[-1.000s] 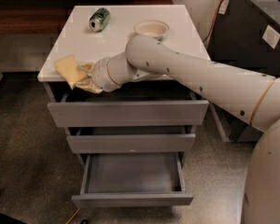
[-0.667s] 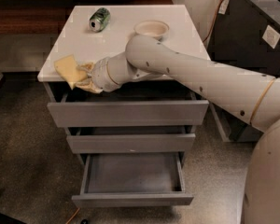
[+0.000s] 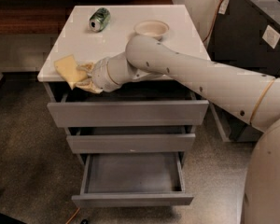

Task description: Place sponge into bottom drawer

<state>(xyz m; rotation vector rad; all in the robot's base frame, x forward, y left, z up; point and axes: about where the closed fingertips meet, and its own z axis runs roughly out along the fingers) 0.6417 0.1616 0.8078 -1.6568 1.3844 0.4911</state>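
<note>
**Sponge gripped at table corner, drawer far below**

Sponge (image 3: 67, 70) is tilted at the front-left corner of the white tabletop (image 3: 130, 41), part of it past the edge. Gripper (image 3: 86, 77) is at its right end, fingers (image 3: 89, 86) pinched on the sponge. Grip looks shallow, one end only.

Bottom drawer (image 3: 130, 200) is pulled out, low and to the right of the sponge. Top drawer (image 3: 128, 113) and mid drawer (image 3: 130, 143) fronts lie between.

Risks, my read:
- Soft block held by one end could flex and slip on the way down, landing on the floor left of the cabinet.
- Arm (image 3: 191, 73) lies across the cabinet front, so lowering it may knock the upper fronts.
- Release too far fwd and the sponge hits the drawer's front lip and bounces out.
- Can (image 3: 99, 19) + bowl (image 3: 151, 29) are well apart from the gripper, no threat.
</note>
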